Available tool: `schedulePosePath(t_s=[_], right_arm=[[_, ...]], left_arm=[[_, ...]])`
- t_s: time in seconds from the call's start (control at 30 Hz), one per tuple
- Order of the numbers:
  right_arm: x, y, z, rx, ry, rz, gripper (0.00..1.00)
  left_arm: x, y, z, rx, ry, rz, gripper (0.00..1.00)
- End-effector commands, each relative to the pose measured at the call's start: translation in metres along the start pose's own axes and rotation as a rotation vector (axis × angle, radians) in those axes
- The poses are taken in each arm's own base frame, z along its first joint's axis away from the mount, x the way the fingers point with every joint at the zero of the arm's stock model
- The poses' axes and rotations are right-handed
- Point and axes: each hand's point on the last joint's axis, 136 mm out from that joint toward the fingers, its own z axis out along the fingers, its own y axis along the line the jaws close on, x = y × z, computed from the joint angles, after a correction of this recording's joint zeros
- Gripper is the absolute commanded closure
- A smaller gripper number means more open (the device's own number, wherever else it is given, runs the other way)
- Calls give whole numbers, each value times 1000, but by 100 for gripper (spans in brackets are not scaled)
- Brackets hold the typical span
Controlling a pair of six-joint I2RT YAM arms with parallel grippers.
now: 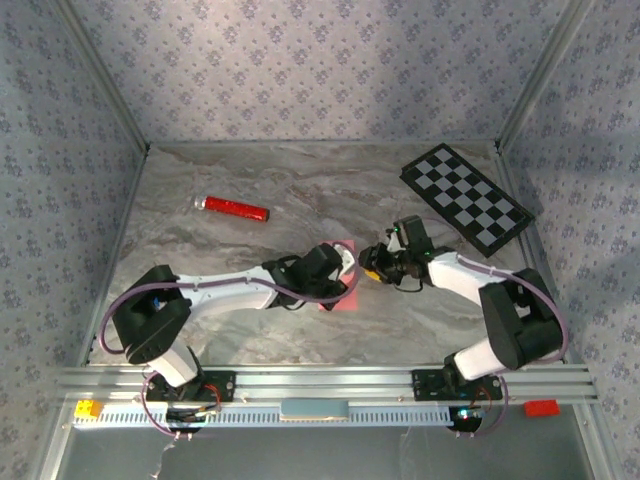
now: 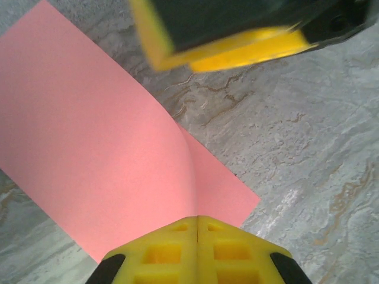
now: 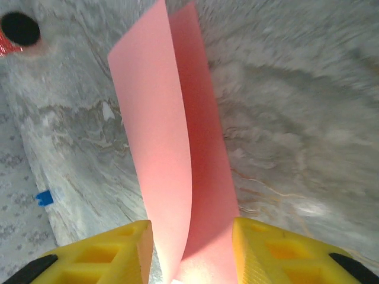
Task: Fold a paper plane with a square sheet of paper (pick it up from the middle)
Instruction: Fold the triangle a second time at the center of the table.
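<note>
Pink paper sheet is sitting mid-table, right between the 2 grippers, bent over on itself in a loose fold rather than lying flat. Left gripper has its 2 yellow fingers pressed fully together on the near edge of the sheet, so the fold line runs straight out of the pinch. The rest of the paper spreads away over the marble table. Right gripper is partly open, with 1 yellow finger on each side of the doubled-up paper, and I can't tell if either one is actually touching it. From above, the 2 grippers are nearly nose to nose over the sheet. Red tube lies off to the back left and the checkerboard is at the back right, both well apart from the paper.
</note>
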Motion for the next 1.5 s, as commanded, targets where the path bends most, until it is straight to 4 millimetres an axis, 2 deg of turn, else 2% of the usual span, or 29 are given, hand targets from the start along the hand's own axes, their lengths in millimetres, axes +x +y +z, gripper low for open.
schedulePosePath(t_s=[0.0, 0.2, 0.47, 0.67, 0.8, 0.97, 1.27, 1.47], right_arm=[[6, -16, -11, 53, -13, 10, 59], [22, -6, -15, -4, 3, -9, 78], [61, 12, 14, -43, 105, -66, 90], [65, 16, 27, -64, 124, -60, 91], [64, 16, 27, -65, 122, -56, 92], [65, 14, 27, -65, 125, -53, 92], [63, 11, 27, -53, 122, -46, 92], [64, -5, 26, 43, 111, -56, 92]], left_arm=[[-5, -18, -7, 171, -6, -89, 100], [-10, -11, -6, 232, -14, -178, 100], [-8, -5, -1, 237, 0, -220, 100], [-2, -1, 4, 219, 24, -222, 97], [0, 2, 6, 204, 36, -218, 90], [2, 3, 8, 196, 48, -213, 88], [4, 7, 8, 196, 52, -221, 100], [0, 10, 6, 218, 41, -252, 100]])
